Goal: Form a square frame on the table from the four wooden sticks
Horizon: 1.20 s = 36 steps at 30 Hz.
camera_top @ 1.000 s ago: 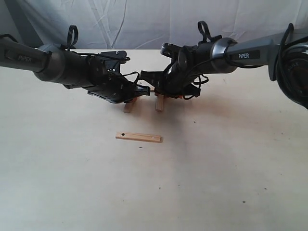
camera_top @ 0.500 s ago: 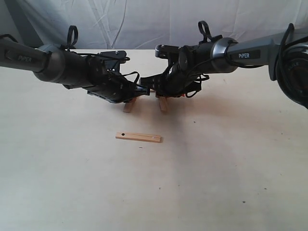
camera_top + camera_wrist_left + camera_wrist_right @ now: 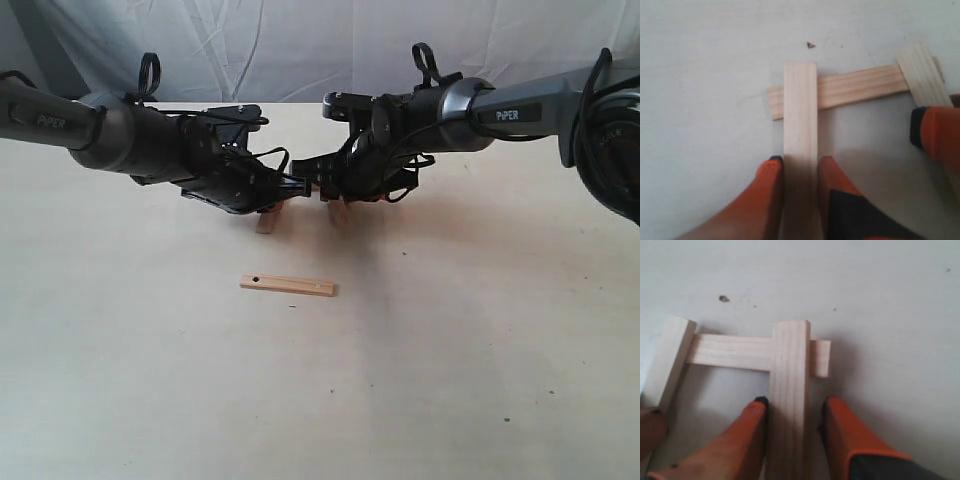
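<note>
Over the cross stick (image 3: pixel 860 87), flat on the table (image 3: pixel 450 350), we saw two sticks resting by their ends. Our left gripper (image 3: pixel 800 165) was clenched on the left stick (image 3: pixel 800 110). Our right gripper (image 3: pixel 792 407) straddled the right stick (image 3: pixel 790 360) with a slack grip, one finger touching and the other apart. Well apart from the cross stick, toward the exterior camera, the fourth stick (image 3: pixel 288 285) lay alone.
</note>
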### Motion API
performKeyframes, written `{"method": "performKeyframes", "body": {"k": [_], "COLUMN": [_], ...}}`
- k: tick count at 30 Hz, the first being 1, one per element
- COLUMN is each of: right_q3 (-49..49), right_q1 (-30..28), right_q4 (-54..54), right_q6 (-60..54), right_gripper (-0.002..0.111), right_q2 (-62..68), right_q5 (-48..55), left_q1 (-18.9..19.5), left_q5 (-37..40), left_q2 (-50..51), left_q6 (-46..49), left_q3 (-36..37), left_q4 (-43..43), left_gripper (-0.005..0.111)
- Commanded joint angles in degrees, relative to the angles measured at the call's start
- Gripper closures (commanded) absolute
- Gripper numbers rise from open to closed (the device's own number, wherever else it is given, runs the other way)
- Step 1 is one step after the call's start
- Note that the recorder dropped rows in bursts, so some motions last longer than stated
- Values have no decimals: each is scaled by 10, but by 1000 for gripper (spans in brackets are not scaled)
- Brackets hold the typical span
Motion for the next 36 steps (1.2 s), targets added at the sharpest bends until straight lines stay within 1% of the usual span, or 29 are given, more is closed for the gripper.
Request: {"method": "performKeyframes", "body": {"k": [1, 5, 8, 19, 22, 24, 26, 27, 29, 30, 32, 33, 36], "right_q3": [3, 3, 3, 3, 3, 3, 3, 5, 11, 21, 39, 70, 124], "right_q1": [0, 0, 0, -1, -10, -27, -44, -56, -65, -65, -62, -52, -33], "right_q4": [-4, -4, -4, 18, 18, 18, 17, 17, 16, 16, 17, 18, 37], "right_q6": [-4, 6, 6, 29, 36, 36, 26, 0, -50, -92, -143, -163, -163], "right_gripper": [68, 68, 68, 68, 68, 68, 69, 69, 69, 69, 69, 69, 69], "right_q2": [1, 1, 1, -27, -38, -48, -59, -68, -83, -93, -105, -119, -133], "right_q5": [11, 9, 9, 17, 29, 48, 79, 97, 121, 135, 148, 149, 147], "left_q1": [-1, -1, -1, 0, 10, 24, 40, 50, 65, 70, 75, 74, 74], "left_q5": [13, 13, 11, 16, 33, 57, 87, 102, 112, 112, 110, 107, 107], "left_q2": [8, 8, 7, -19, -38, -52, -66, -73, -87, -96, -115, -136, -181], "left_q6": [-4, -4, -4, -4, -4, 0, 0, 0, 2, 13, 48, 61, 63], "left_q3": [2, 2, 2, 1, 1, 1, 1, 4, 19, 32, 64, 97, 168], "left_q4": [-10, -10, -10, -10, -7, 15, 58, 69, 71, 71, 71, 71, 71], "left_gripper": [94, 79, 72, 70, 70, 71, 73, 76, 87, 94, 107, 106, 106]}}
